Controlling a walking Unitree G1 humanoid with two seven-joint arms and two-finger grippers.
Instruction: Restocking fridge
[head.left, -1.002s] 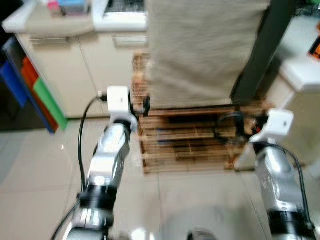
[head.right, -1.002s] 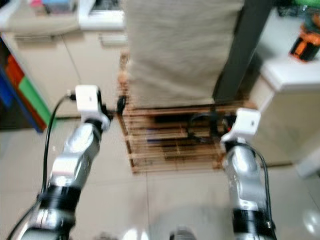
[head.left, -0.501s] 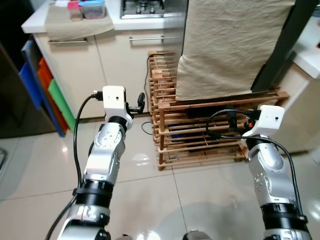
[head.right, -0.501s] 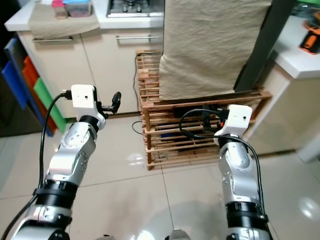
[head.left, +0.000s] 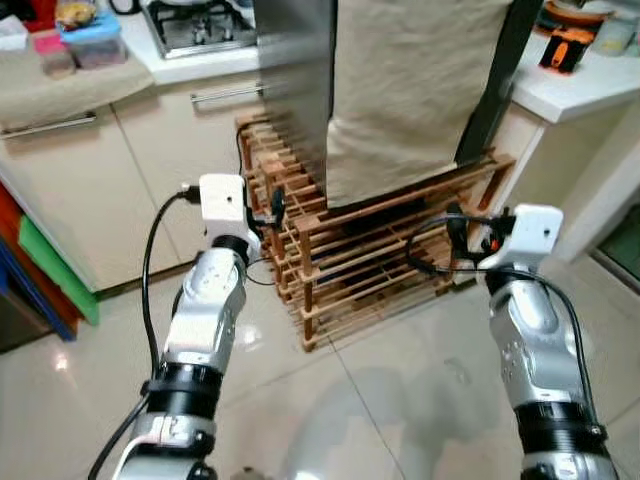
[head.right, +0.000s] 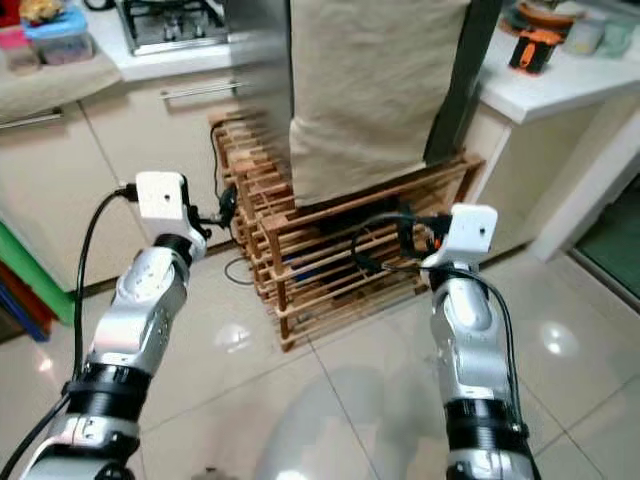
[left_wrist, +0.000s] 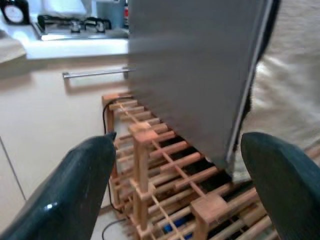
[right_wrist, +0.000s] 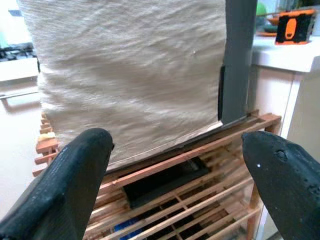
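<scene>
Approach phase of the restocking task, seen from the kitchen floor. At far left, a cloth-draped counter (head.left: 60, 85) carries a blue-lidded container (head.left: 92, 38); below it run cream cabinet doors (head.left: 110, 190) with a bar handle (head.left: 228, 93), and coloured panels (head.left: 35, 270) lean at the cabinet's end. A gas hob (head.left: 195, 22) sits further along the worktop.

The left gripper (left_wrist: 175, 185) is raised in front of the robot, fingers spread wide and holding nothing; its wrist view looks between them at the grey fridge side (left_wrist: 195, 75) and the slatted wooden rack (head.left: 370, 260) beneath. The fridge (head.left: 295, 75), the task's object, stands on that rack at centre, its front hung with a beige cloth (head.left: 410, 90) and edged by a dark vertical strip (head.left: 495, 80). No item for restocking is in either gripper, and the door appears closed.

Judged from this, the step in hand is getting into position before the fridge; the next move would call for finding a door edge or handle, which the cloth conceals, so the covering may have to be lifted or passed first. A cord hangs at the rack's far left end, and a dark flat object (right_wrist: 165, 182) lies on its upper shelf; both sit close to any low reach.

The right gripper (right_wrist: 175, 185) is likewise raised, fingers wide apart and empty, facing the cloth. At far right, a white counter (head.left: 575, 75) holds an orange-and-black device (head.left: 560, 48) and a bowl (head.left: 575, 12).
</scene>
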